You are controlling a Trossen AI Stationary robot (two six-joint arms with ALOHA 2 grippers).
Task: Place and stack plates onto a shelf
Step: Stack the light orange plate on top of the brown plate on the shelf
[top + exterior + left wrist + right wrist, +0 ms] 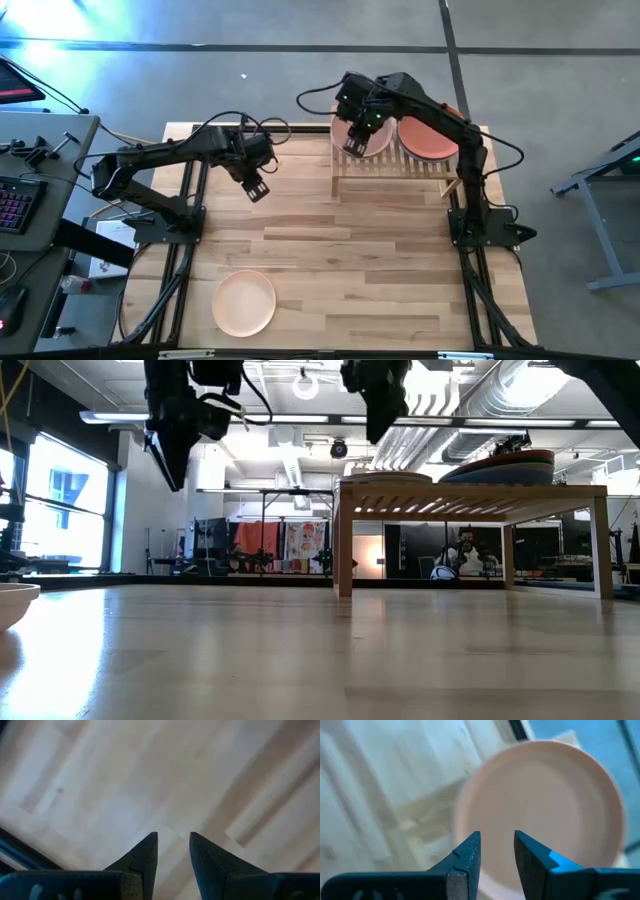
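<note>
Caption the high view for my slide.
Right gripper hovers over a pink plate on the shelf.

Plates in view: at least four. One peach plate [245, 303] lies alone on the table [350, 260]. One pink plate [375, 138] lies on the shelf [395, 165]. Beside it on the shelf sits a stack [430, 138], orange-red on top; the low view shows at least two plates in it, exact number not determinable. Shelves: one. Tables: one. Robot arms: two, each carrying one gripper, left gripper [257, 188] and right gripper [354, 147]; each gripper has two fingers.
</note>
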